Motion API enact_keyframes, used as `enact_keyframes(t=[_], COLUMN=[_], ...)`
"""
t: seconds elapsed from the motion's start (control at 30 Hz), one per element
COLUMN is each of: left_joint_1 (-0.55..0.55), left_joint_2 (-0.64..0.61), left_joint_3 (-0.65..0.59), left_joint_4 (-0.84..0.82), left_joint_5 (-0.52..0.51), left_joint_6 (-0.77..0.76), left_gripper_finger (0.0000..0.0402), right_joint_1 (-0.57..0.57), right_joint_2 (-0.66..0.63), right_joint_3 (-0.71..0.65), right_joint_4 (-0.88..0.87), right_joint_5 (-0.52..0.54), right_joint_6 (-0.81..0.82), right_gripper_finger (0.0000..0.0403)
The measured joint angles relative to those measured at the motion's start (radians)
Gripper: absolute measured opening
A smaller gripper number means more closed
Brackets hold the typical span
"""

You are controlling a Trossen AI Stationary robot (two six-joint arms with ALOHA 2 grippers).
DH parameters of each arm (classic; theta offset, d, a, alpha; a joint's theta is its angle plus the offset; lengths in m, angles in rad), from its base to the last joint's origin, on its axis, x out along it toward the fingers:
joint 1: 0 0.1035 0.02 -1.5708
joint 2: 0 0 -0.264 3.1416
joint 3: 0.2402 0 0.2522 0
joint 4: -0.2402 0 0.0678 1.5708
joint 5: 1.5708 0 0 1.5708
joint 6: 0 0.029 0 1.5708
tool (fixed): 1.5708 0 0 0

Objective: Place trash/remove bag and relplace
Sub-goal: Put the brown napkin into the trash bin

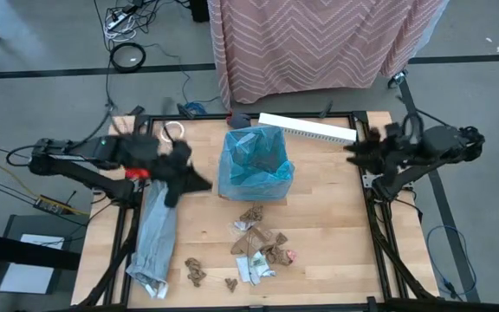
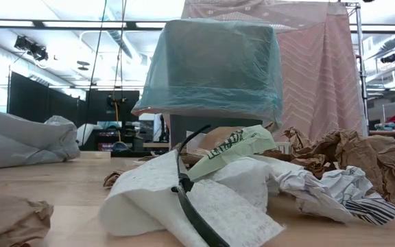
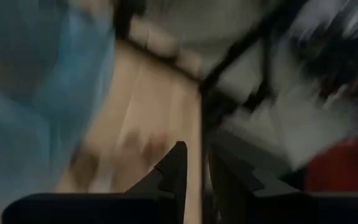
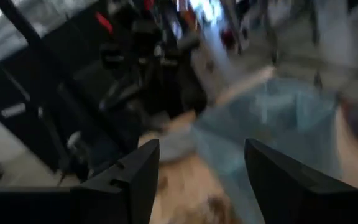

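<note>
The blue bag lines the small dark bin at the table's middle, its edge folded down over the bin's rim. The trash, brown and white crumpled scraps, lies on the table in front of the bin. My left gripper hovers left of the bin, its fingers slightly apart with nothing between them; the bag shows beside it. My right gripper hangs at the table's right edge, open, facing the bag.
A pale grey plastic bag lies along the table's left side. A long white box rests at the far edge behind the bin. A draped pink cloth stands beyond the table. Bare wood lies right of the bin.
</note>
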Motion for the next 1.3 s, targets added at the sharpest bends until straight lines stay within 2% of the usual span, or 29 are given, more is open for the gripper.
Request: enact_keyframes(t=[0.13, 0.27, 0.43, 0.53, 0.7, 0.83, 1.07, 1.2, 1.3], left_joint_1=[-0.122, -0.242, -0.374, -0.433, -0.485, -0.508, -0.531, -0.534, -0.535], left_joint_2=[0.063, 0.144, 0.283, 0.376, 0.505, 0.507, 0.513, 0.517, 0.517], left_joint_3=[0.0, 0.0, -0.006, -0.011, -0.011, -0.01, -0.013, -0.084, -0.164], left_joint_4=[-0.175, -0.224, -0.223, -0.177, -0.021, 0.026, -0.115, -0.097, 0.001], left_joint_5=[-0.077, -0.155, -0.155, -0.091, 0.085, 0.039, 0.022, -0.002, -0.013], left_joint_6=[-0.018, -0.017, -0.026, -0.03, -0.016, -0.016, -0.021, -0.06, -0.069], left_gripper_finger=[0.0069, 0.0065, 0.0065, 0.0069, 0.0088, 0.0112, 0.0154, 0.0168, 0.017], right_joint_1=[0.0, 0.0, 0.0, 0.0, 0.0, 0.0, 0.001, 0.001, 0.0], right_joint_2=[0.029, 0.049, 0.073, 0.084, 0.085, 0.085, 0.085, 0.085, 0.085], right_joint_3=[-0.019, -0.054, -0.079, -0.095, -0.128, -0.149, -0.174, -0.175, -0.175], right_joint_4=[-0.088, -0.136, -0.212, -0.225, -0.23, -0.231, -0.229, -0.229, -0.229], right_joint_5=[-0.049, -0.067, -0.068, -0.068, -0.068, -0.068, -0.065, -0.066, -0.067], right_joint_6=[0.083, 0.114, 0.171, 0.184, 0.197, 0.203, 0.25, 0.276, 0.297], right_gripper_finger=[0.0223, 0.0218, 0.0221, 0.0228, 0.0243, 0.0257, 0.027, 0.027, 0.027])
